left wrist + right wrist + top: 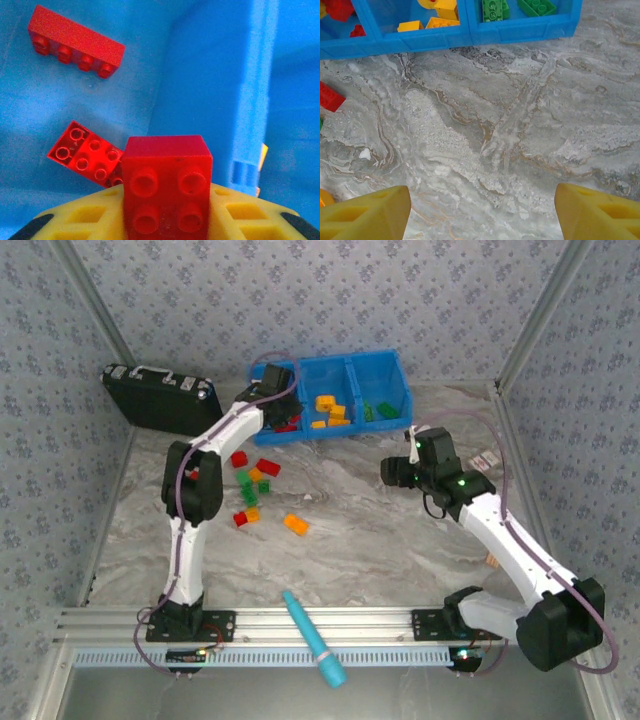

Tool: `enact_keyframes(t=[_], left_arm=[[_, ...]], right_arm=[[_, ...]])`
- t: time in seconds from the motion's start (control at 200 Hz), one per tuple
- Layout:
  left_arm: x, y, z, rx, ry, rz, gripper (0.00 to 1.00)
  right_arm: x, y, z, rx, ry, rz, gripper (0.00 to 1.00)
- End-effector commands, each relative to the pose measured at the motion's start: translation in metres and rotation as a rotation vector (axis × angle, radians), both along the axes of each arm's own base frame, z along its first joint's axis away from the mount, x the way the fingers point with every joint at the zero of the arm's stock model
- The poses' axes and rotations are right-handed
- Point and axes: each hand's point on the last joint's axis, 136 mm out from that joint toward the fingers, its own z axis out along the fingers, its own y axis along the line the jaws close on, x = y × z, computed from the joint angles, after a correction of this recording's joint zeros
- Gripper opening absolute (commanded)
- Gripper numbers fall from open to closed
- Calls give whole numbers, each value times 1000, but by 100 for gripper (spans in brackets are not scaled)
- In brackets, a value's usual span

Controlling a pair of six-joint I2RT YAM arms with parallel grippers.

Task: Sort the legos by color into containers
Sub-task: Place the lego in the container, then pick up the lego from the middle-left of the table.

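My left gripper [275, 380] hangs over the left compartment of the blue bin [385, 368], shut on a red 2x2 lego [167, 185] wedged between its yellow fingers [85, 217]. Below it in that compartment lie a long red brick [75, 42] and another red brick [87, 155]. Orange-yellow bricks [330, 410] fill the middle compartment and green ones [382, 410] the right. Loose legos lie on the table: red [267, 467], green [243, 480], orange [295, 524]. My right gripper [392, 472] stands open over bare marble [482, 150], right of the pile.
A black hard case [160, 397] sits at the back left beside the bin. A light-blue pen-like tool [313, 638] lies across the aluminium rail [380, 620] at the front. Patterned walls close in the table on three sides.
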Motion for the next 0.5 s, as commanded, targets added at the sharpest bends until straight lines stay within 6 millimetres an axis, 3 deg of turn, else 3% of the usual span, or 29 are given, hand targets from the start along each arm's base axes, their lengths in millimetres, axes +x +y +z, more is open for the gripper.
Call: enact_keyframes(t=[0.0, 0.16, 0.27, 0.275, 0.415, 0.495], left_arm=[[13, 1, 40, -30, -81, 5, 44], [7, 18, 77, 7, -134, -14, 59], [-9, 41, 130, 25, -209, -30, 62], [-12, 43, 125, 32, -196, -33, 62], [-58, 97, 176, 216, -262, -38, 67], [-89, 128, 178, 256, -230, -63, 73]], right_arm=[[-13, -4, -12, 0, 50, -20, 78], [-9, 0, -14, 29, 54, -8, 78], [-3, 9, -16, 68, 59, 16, 78], [-3, 9, -16, 70, 59, 18, 78], [6, 20, -23, 92, 77, 49, 78], [11, 27, -28, 97, 85, 67, 78]])
